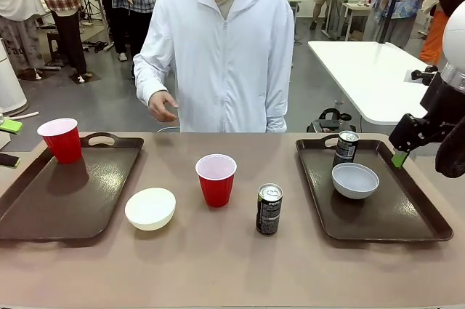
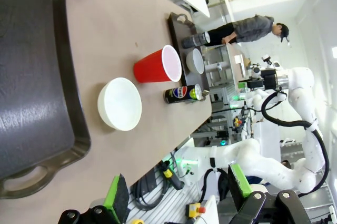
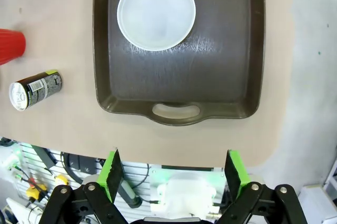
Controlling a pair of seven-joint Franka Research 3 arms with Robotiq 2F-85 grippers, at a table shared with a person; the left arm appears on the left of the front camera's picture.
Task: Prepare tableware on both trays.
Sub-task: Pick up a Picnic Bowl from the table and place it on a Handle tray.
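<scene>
On the left tray (image 1: 87, 193) a red cup (image 1: 60, 139) stands at its far-left corner. The right tray (image 1: 385, 211) holds a dark can (image 1: 346, 147) and the grey-white bowl (image 1: 355, 180). Between the trays, on the table, sit the cream bowl (image 1: 150, 209), a second red cup (image 1: 216, 179) and a second can (image 1: 269, 209). My right gripper (image 3: 172, 174) hangs open and empty above the near end of the right tray (image 3: 179, 76), with the grey-white bowl (image 3: 156, 13) farther along. My left gripper (image 2: 176, 190) is open and empty, raised on the left.
A person in a white hooded jacket (image 1: 225, 54) stands at the far side, one hand (image 1: 161, 105) hanging above the table edge. The fingers of my left gripper show at the far left. A white table (image 1: 370, 69) stands behind on the right.
</scene>
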